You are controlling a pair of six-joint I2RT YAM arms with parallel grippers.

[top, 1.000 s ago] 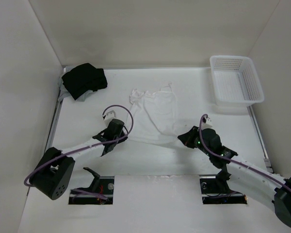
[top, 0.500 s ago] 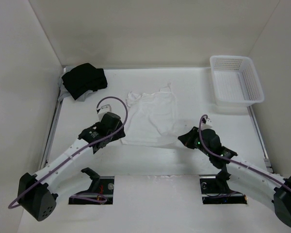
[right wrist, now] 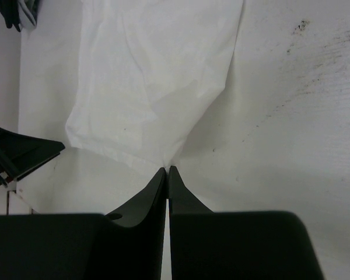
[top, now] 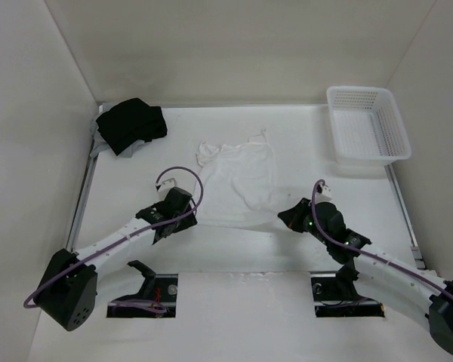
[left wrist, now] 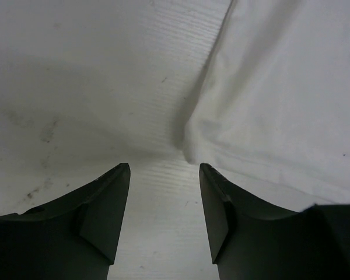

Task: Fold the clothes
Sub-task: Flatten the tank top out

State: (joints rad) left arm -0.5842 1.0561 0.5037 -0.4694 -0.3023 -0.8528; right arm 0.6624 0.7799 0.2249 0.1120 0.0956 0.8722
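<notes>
Two grippers on my feed. My left gripper (left wrist: 164,169) is spread and holding nothing, with a corner of the one white garment (top: 238,181) just ahead. My right gripper (right wrist: 166,169) is pressed together, pinching its near hem. The garment lies mid-table (top: 325,188). Far back there's one black cloth bundle (top: 130,124) on the left and one white basket (top: 370,158) on the right.

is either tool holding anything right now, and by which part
The right tool is shut on the white garment, pinching its near right corner. The left tool is open and holds nothing; the garment's edge lies just ahead of it.
</notes>
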